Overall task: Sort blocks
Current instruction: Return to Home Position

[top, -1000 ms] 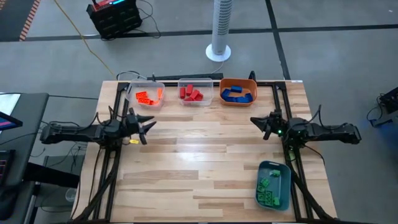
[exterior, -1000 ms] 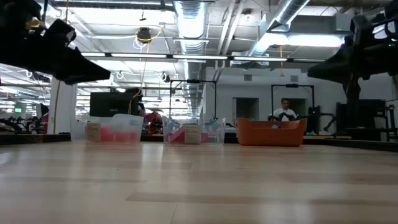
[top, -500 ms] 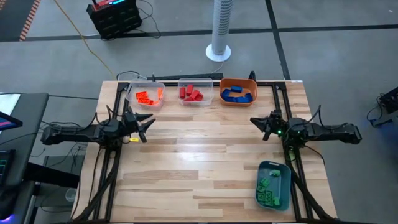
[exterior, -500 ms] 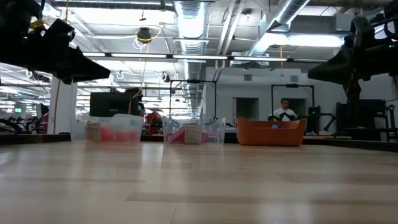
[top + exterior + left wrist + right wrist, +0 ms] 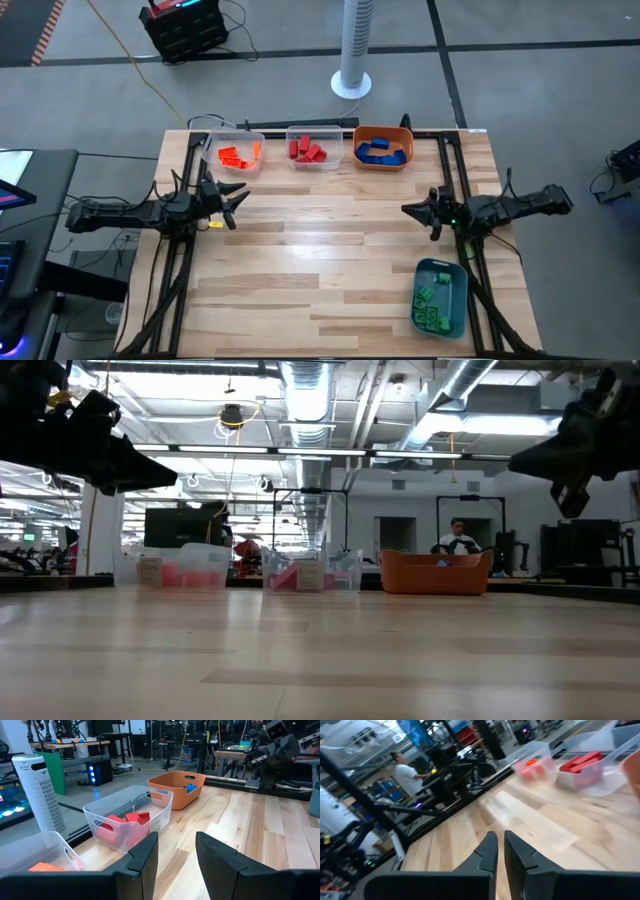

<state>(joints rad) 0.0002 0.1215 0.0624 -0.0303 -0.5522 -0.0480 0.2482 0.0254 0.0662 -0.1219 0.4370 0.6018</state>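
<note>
The left arm (image 5: 120, 213) and the right arm (image 5: 515, 205) are alike: slim, matte black, built of jointed tube-like segments, with thin black cables (image 5: 511, 180) looping off near the wrists. A small yellow mark (image 5: 213, 226) sits just behind the left gripper (image 5: 236, 205), and a tiny green light (image 5: 452, 212) glows just behind the right gripper (image 5: 408, 209). In the wrist views the fingers (image 5: 145, 854) are dark, blocky and angular, with flat faces and stepped edges.
</note>
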